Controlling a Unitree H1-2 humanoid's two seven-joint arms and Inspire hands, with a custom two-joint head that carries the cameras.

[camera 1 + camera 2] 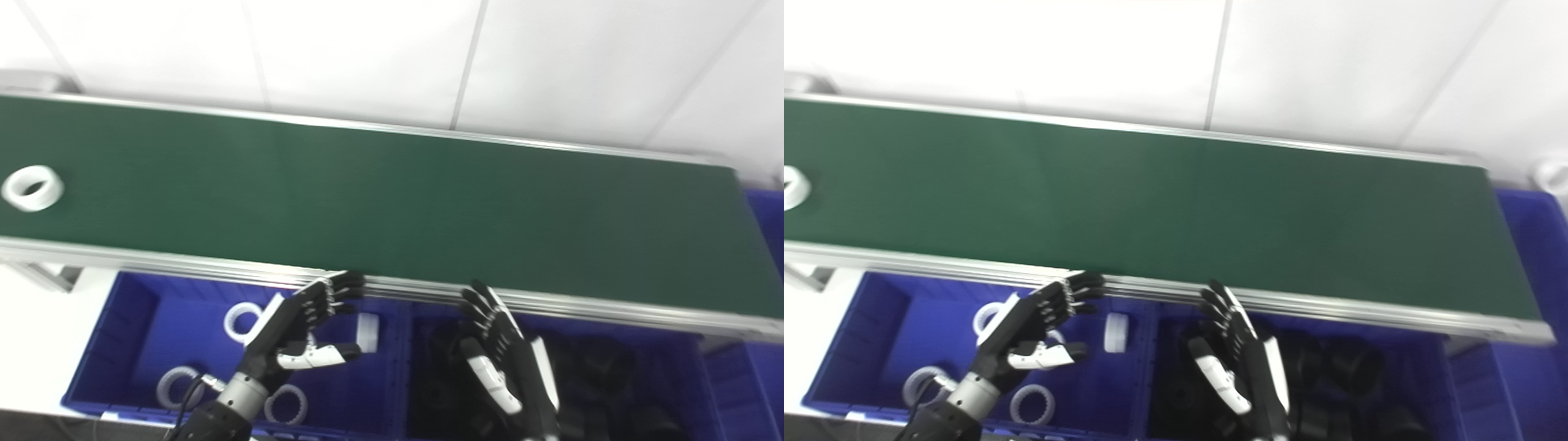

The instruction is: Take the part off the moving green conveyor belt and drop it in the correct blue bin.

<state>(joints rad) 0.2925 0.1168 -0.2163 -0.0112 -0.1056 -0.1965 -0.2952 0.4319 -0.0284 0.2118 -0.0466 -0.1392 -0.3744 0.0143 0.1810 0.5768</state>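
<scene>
White ring: cut off by right eye view's left edge.
Black parts: too dark to distinguish.
Right hand: wrist leaves frame.

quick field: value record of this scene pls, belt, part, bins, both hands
belt: green, runs left to right, metal edge rails
part on belt: one white ring, far left end
left bin: blue, holds white rings
right bin: blue, holds dark parts
left hand: open, empty, over left bin, fingers near belt's front rail
right hand: open, empty, over right bin
ring held: no
</scene>
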